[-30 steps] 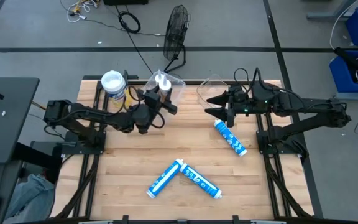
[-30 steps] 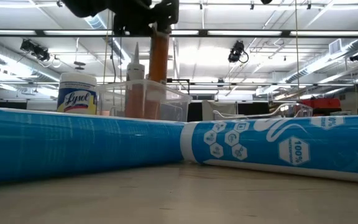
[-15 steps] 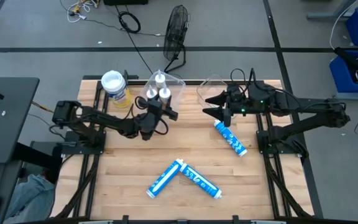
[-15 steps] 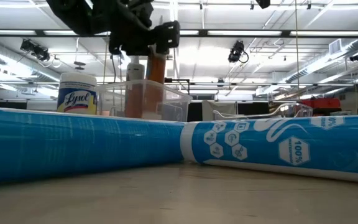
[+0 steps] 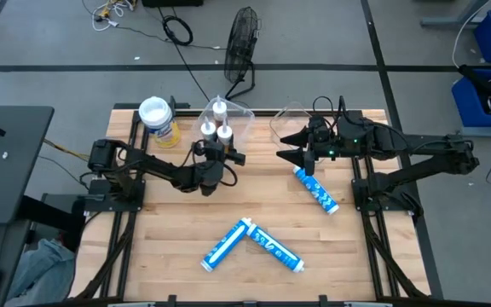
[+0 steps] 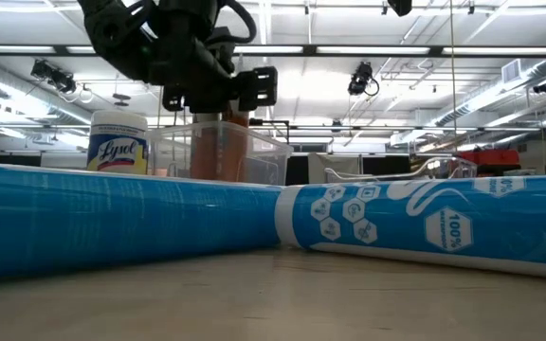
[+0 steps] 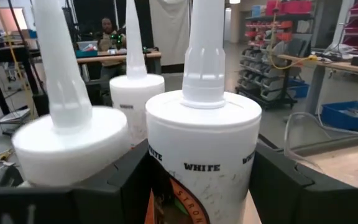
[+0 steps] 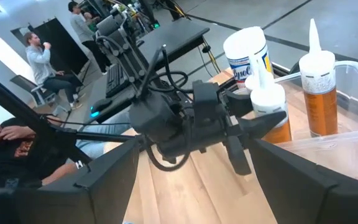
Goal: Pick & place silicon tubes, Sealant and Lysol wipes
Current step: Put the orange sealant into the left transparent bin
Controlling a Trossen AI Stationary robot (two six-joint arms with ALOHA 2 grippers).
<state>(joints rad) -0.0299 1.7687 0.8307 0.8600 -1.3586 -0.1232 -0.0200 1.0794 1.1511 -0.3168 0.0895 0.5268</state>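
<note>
An orange sealant tube (image 7: 202, 134) with a white cap and nozzle stands upright between the fingers of my left gripper (image 5: 220, 147), low in the clear bin (image 5: 239, 115) at the table's far side. Two more such tubes (image 5: 220, 109) (image 5: 207, 128) stand in that bin. The yellow Lysol wipes canister (image 5: 156, 119) stands upright on the table left of the bin. My right gripper (image 5: 290, 147) hangs open above the table, right of the bin, with nothing between its fingers. Three blue-white silicone tubes (image 5: 315, 189) (image 5: 227, 242) (image 5: 274, 248) lie on the table. My left gripper pinches the orange tube's upper body, just under the white cap (image 7: 199, 173), between its two fingers (image 7: 126, 186). The fingers come in level from the near side. The tube stands upright inside the bin (image 6: 221, 150); the blue tubes in front hide its lower end.
A second clear bin (image 5: 292, 118) stands at the far edge behind my right gripper. A black fan (image 5: 241, 43) stands on the floor beyond the table. People show in the room in the wrist views. Bare wood lies at the near left (image 5: 169, 230).
My left gripper has come down with the orange tube, which stays upright and has sunk from above the bin's rim into the bin beside the other tubes. My right gripper has kept still.
</note>
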